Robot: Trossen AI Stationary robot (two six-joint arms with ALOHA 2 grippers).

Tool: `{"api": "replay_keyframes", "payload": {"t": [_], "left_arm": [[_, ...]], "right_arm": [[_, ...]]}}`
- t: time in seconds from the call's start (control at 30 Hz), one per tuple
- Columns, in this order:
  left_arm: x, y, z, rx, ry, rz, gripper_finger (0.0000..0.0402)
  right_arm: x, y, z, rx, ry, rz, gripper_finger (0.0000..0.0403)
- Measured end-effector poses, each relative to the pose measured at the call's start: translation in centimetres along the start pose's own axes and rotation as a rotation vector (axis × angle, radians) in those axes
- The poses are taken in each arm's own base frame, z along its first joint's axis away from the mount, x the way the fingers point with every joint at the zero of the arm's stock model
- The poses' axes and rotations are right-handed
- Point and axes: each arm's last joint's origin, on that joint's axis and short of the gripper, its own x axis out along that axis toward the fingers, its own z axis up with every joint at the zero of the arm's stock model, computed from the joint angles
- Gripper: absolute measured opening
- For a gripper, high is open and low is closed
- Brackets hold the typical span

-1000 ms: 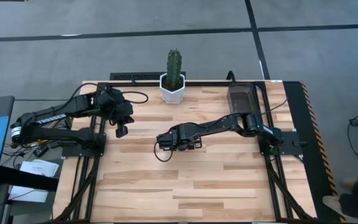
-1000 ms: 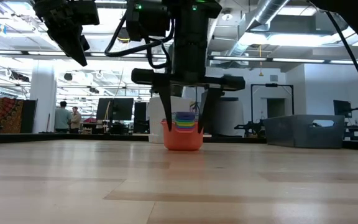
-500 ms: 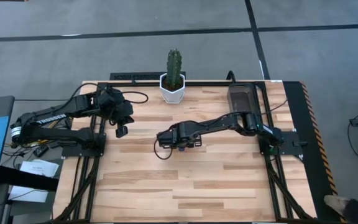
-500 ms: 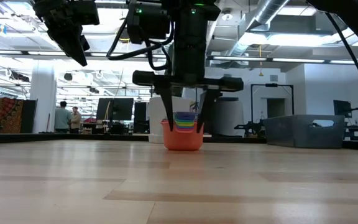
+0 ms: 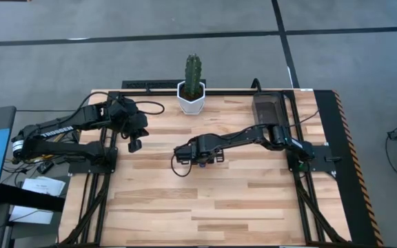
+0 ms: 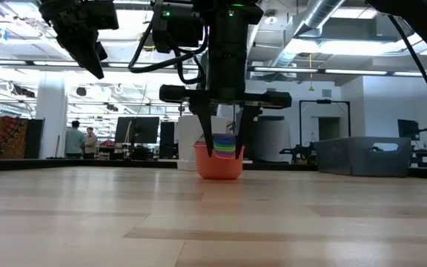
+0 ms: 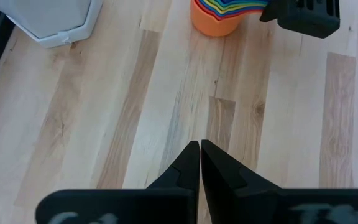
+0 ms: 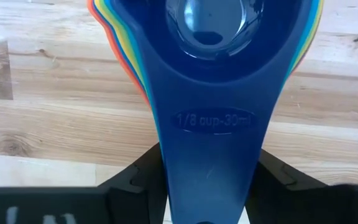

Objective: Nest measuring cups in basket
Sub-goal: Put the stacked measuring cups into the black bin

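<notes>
You have the measuring cups (image 6: 218, 157) already stacked one inside another, orange outermost and dark blue innermost, standing on the worktop (image 5: 219, 200) near its middle; the stacking lets one grasp carry all seven. The right end effector (image 6: 224, 137) hangs straight down over the stack, its fingers either side of the bundled handles; in the right wrist view the dark blue handle (image 8: 207, 168) runs between the two fingers, which stand just beside it, and I cannot tell whether they have made contact; judge the grasp as not yet confirmed. The basket (image 5: 267, 109) sits at the far right of the worktop, beside the right arm's base, well apart from the stack; the carry has not begun. Your left end effector (image 7: 199, 163) is parked above the left side of the worktop, fingers pressed together on nothing, clear of the work. The cactus pot (image 5: 191, 98) stands at the far edge, uninvolved. Against the earlier frames: the right fingers have drawn visibly closer together about the handles; the stack, basket and left arm are unmoved.
</notes>
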Motion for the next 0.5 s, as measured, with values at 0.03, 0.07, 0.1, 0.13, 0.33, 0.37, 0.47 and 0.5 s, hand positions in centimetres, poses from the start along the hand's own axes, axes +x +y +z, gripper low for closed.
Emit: {"api": "replay_keyframes", "payload": {"t": [0.03,0.07,0.1,0.13,0.33,0.37,0.47,0.5], "left_arm": [[0.00,0.00,0.00,0.000,0.000,0.001,0.0002],[0.00,0.00,0.00,0.000,0.000,0.001,0.0002],[0.00,0.00,0.00,0.000,0.000,0.001,0.0002],[0.00,0.00,0.00,0.000,0.000,0.001,0.0002],[0.00,0.01,0.00,0.001,0.001,0.004,0.0002],[0.00,0.00,0.00,0.001,0.000,0.004,0.0002],[0.00,0.01,0.00,0.001,0.001,0.004,0.0002],[0.00,0.01,0.00,0.001,0.001,0.005,0.0002]], "right_arm": [[0.00,-0.03,0.00,0.000,0.000,-0.003,0.0180],[0.00,-0.06,0.00,0.000,0.000,-0.006,0.0182],[0.00,-0.10,0.00,0.000,0.000,-0.010,0.0182],[0.00,-0.13,0.00,0.000,0.000,-0.013,0.0181],[0.00,-0.15,-0.03,-0.001,0.000,-0.015,0.0161],[-0.01,-0.15,-0.04,-0.001,0.000,-0.015,0.0161],[-0.01,-0.17,-0.04,-0.001,0.000,-0.017,0.0164],[-0.02,-0.19,-0.03,-0.002,0.000,-0.019,0.0166]]}}
